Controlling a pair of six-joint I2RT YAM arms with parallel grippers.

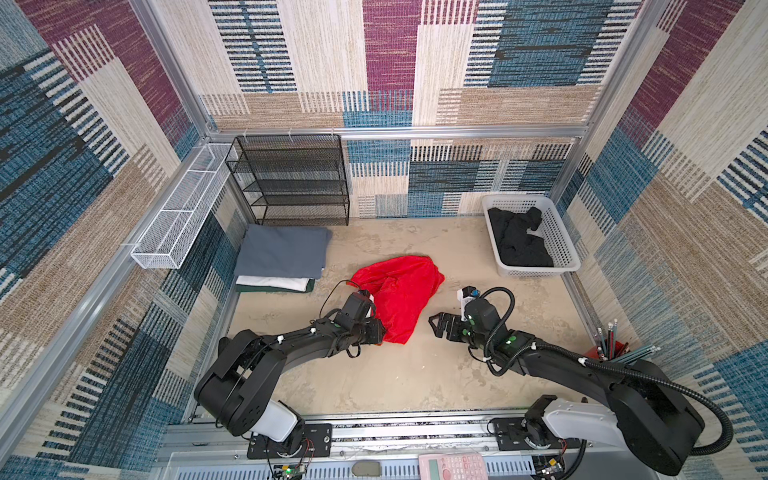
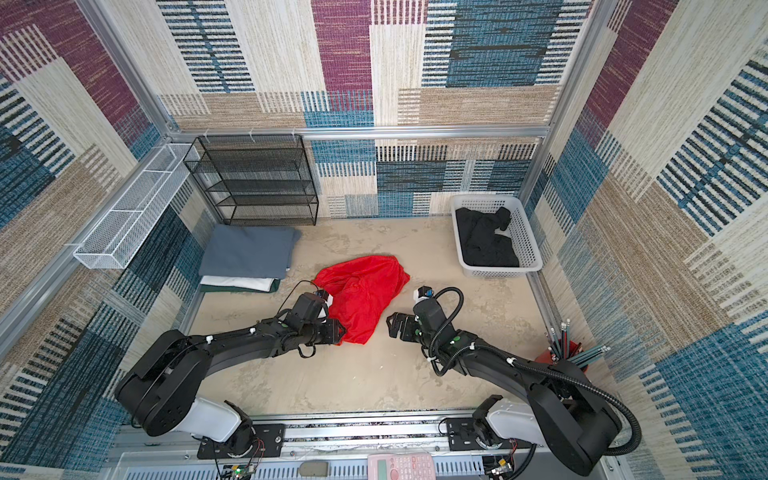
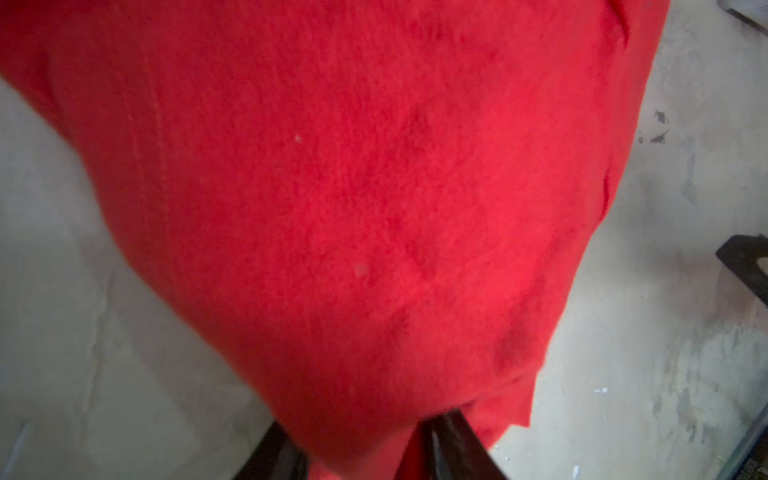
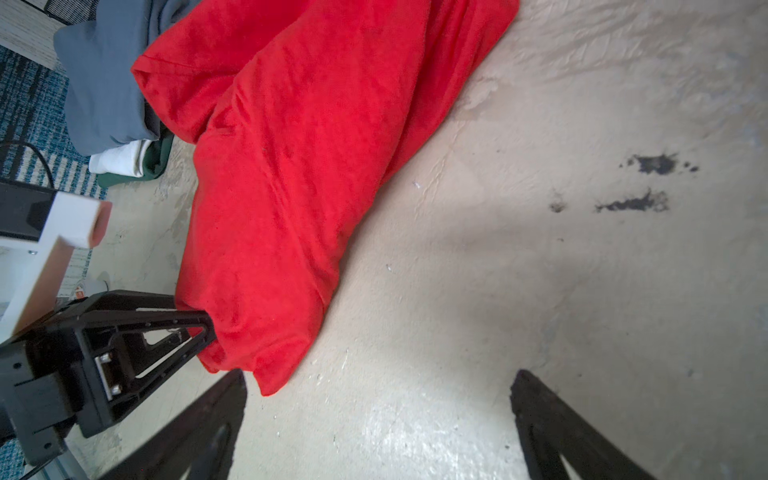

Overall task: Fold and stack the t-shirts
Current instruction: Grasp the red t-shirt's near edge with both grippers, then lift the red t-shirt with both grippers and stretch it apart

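Now the red t-shirt [image 1: 399,299] lies crumpled mid table [image 1: 415,374]. L gripper [image 4: 208,326] has jaws pinched in on its near corner, cloth bunched between, prob. to pull it straight. R gripper [image 4: 378,382] hovers just beside, jaws wide, empty, likely for a 2nd corner. Behind-left, the folded stack [image 1: 282,253] (grey over white over dk green) is near enough to crowd spreading. Basket [image 1: 557,232] w/ black t-shirt [image 1: 519,241]: well apart.

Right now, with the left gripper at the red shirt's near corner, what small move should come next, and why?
Probably bring the right gripper over to the near edge of the red t-shirt and close on it. The left gripper appears to pinch one corner, the right hangs open and empty beside the cloth, and the shirt lies crumpled, so spreading needs two grips.
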